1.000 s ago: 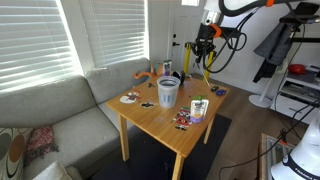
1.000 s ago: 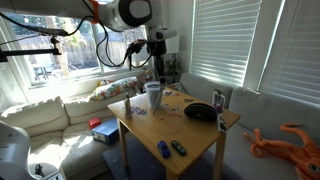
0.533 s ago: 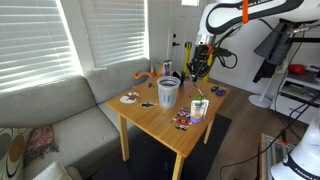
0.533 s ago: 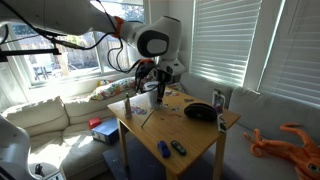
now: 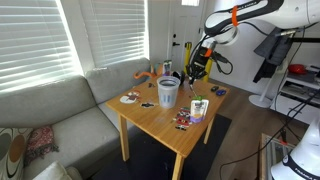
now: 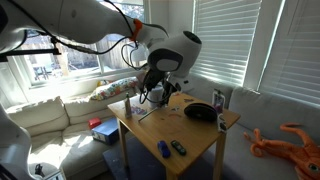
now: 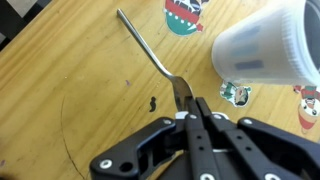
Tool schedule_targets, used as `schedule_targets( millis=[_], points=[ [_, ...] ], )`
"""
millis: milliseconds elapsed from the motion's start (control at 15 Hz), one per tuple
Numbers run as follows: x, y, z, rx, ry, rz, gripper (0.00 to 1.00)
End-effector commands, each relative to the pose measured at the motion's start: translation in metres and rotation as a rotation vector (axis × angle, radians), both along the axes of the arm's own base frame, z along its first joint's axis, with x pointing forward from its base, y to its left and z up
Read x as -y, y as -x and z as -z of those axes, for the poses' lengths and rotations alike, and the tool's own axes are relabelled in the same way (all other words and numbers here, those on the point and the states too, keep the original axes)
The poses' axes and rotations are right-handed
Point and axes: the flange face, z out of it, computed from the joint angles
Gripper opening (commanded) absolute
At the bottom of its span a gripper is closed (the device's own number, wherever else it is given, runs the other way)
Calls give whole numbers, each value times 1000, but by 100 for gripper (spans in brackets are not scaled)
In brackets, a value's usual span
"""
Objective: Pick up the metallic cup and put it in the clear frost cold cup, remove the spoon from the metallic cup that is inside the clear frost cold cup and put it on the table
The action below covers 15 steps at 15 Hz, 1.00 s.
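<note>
The clear frost cold cup (image 5: 168, 92) stands on the light-wood table (image 5: 160, 122); it also fills the upper right of the wrist view (image 7: 265, 50). A dark rim at its top looks like the metallic cup (image 5: 168, 82) inside it. My gripper (image 7: 190, 100) is shut on the bowl end of the spoon (image 7: 148, 48), whose handle lies low over the table top beside the cup. In an exterior view my gripper (image 5: 197, 68) hangs just past the cup. In an exterior view my arm (image 6: 165, 60) hides the cup.
Stickers (image 7: 184, 14) lie scattered on the table. A small white printed container (image 5: 199, 108) stands near the table's front edge. A black bowl (image 6: 200, 112) and small blue items (image 6: 165, 150) also sit on it. A grey sofa (image 5: 60, 130) runs alongside.
My gripper has come down from high above the cups to just over the table beside the frosted cup, with the spoon in it.
</note>
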Motion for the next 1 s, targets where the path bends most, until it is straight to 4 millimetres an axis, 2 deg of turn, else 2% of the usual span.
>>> schedule_targets(
  millis=[0,400,800,867,933],
  points=[
    [12,-1,26,-42,-48,8,1],
    [21,-5,49,-101,2,21,1],
    [23,-6,57,-134,58,2,1],
    [24,-6,58,-136,67,-2,5],
    [24,-6,59,-138,71,-6,14]
  ],
)
